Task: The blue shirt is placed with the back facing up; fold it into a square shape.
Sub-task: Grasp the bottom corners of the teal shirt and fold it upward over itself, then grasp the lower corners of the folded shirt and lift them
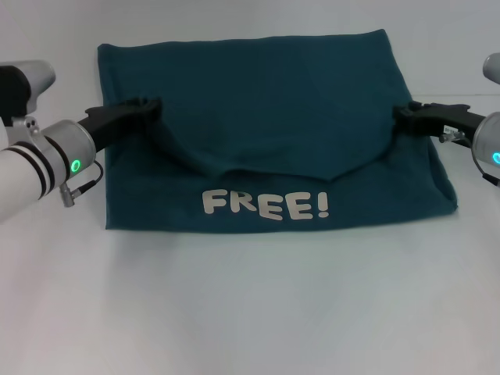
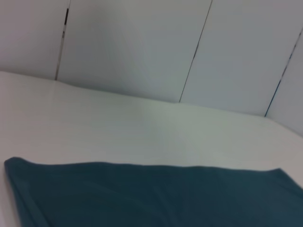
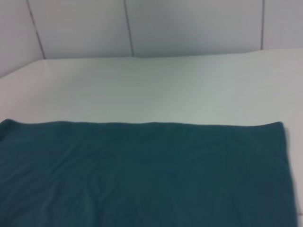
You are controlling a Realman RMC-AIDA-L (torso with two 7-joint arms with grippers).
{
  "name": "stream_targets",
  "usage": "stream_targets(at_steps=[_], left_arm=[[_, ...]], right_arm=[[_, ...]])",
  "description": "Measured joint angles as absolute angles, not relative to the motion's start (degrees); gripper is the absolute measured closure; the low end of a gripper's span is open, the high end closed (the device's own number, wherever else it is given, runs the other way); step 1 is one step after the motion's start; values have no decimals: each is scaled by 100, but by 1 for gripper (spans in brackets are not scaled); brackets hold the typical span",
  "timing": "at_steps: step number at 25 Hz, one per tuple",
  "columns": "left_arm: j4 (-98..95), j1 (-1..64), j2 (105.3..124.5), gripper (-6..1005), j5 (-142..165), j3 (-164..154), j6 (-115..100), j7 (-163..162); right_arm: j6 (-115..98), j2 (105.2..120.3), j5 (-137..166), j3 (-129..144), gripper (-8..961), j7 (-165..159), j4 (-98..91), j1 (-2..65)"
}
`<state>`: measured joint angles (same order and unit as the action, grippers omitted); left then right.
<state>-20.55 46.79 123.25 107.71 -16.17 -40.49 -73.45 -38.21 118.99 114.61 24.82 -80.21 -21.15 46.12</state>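
Tabletop (image 1: 258, 312), white and wide, is carrying the blue shirt (image 1: 266, 101), which is lying partly folded at its middle, a plain flap drooping over the lower layer just above the off-white "FREE!" lettering (image 1: 266, 205) (facing the robot). Left gripper (image 1: 148, 107) is releasing the flap's left edge, fingers opening; right gripper (image 1: 403, 114) is releasing its right edge likewise

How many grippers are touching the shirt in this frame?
2. The left gripper is releasing the blue shirt at its left edge; the right gripper is releasing its right edge. Both are letting go of the folded-over layer sagging between them above the "FREE!" lettering.
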Motion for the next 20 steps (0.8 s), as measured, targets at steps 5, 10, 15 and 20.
stream_targets(at_steps=[5, 10, 15, 20], left_arm=[[-2067, 4655, 12345, 605, 10756, -1659, -3993, -7350], [-2291, 4546, 12370, 422, 10762, -1662, -4285, -7486], [-2714, 4221, 12378, 145, 10804, -1876, -4999, -7842], [-3448, 3626, 12391, 147, 10764, -2658, -5853, -8400]], right_arm=[[-3983, 11919, 11150, 2511, 621, -7807, -2204, 4534], [-4314, 11881, 11026, 2513, 502, -7761, -2276, 4476], [-4852, 11861, 11027, 2513, 309, -7941, -2439, 4288], [-5744, 11856, 11035, 2517, 161, -8457, -2791, 3927]])
